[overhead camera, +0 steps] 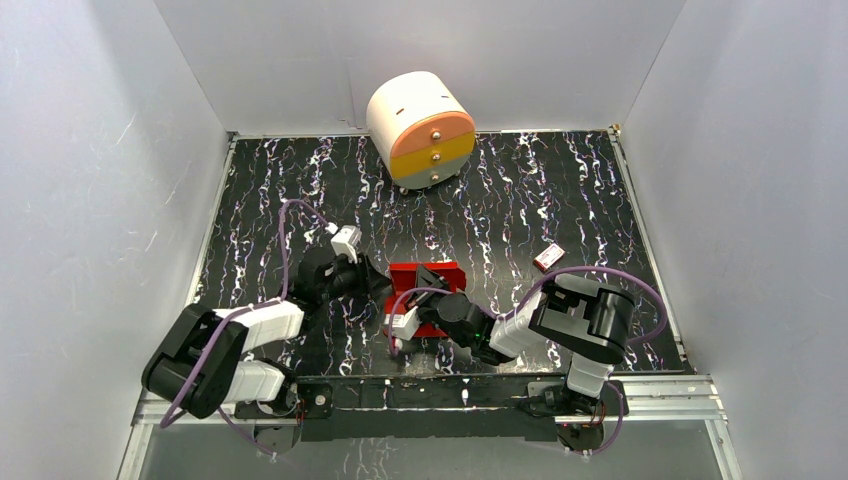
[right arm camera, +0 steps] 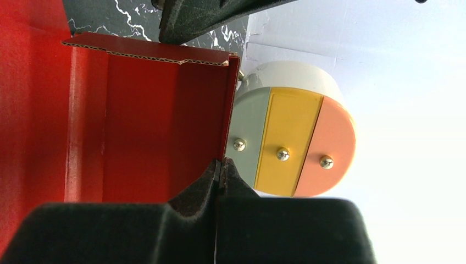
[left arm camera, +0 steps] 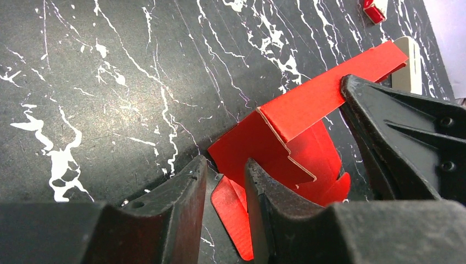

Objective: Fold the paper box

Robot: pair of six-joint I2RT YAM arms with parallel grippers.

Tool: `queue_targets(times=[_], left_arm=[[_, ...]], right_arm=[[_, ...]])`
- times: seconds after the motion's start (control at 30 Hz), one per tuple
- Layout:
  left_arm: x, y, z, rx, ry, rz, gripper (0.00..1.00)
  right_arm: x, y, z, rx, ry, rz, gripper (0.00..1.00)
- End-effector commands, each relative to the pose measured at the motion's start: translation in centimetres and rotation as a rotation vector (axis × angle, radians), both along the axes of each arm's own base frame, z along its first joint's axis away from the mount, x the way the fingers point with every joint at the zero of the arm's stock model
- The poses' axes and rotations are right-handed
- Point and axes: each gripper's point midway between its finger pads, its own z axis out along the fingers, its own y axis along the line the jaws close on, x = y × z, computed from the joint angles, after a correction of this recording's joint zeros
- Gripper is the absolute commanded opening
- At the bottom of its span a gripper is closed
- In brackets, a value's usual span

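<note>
The paper box (overhead camera: 410, 272) is bright red card, partly folded, with one wall standing up near the table's front middle. My right gripper (right arm camera: 220, 163) is shut on the top edge of that upright wall (right arm camera: 154, 126); from above it sits over the box (overhead camera: 432, 285). My left gripper (left arm camera: 222, 176) is at the box's left corner (overhead camera: 375, 280), its jaws apart. A small red flap (left arm camera: 233, 214) lies between them, against the right finger (left arm camera: 264, 203). In the left wrist view the raised wall (left arm camera: 308, 104) runs up to the right, pinched by the right gripper's fingers (left arm camera: 384, 126).
A round white, orange and yellow drawer unit (overhead camera: 422, 128) stands at the back middle, also behind the box's wall (right arm camera: 291, 143). A tiny red-and-white packet (overhead camera: 548, 257) lies right of the box. The black marbled table (overhead camera: 520, 190) is walled in by grey panels.
</note>
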Motion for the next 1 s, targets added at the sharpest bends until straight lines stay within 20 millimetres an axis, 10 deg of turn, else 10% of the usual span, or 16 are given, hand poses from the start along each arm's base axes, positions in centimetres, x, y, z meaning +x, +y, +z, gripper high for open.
queue_targets(times=[0.0, 0.97], left_arm=[[1.2, -1.6, 2.0, -0.006, -0.122, -0.06, 0.3], [-0.1, -2.6, 2.4, -0.021, -0.246, -0.126, 0.45]], right_arm=[[-0.9, 1.3, -0.3, -0.003, 0.021, 0.058, 0.0], [-2.4, 1.5, -1.0, 0.02, 0.004, 0.072, 0.0]])
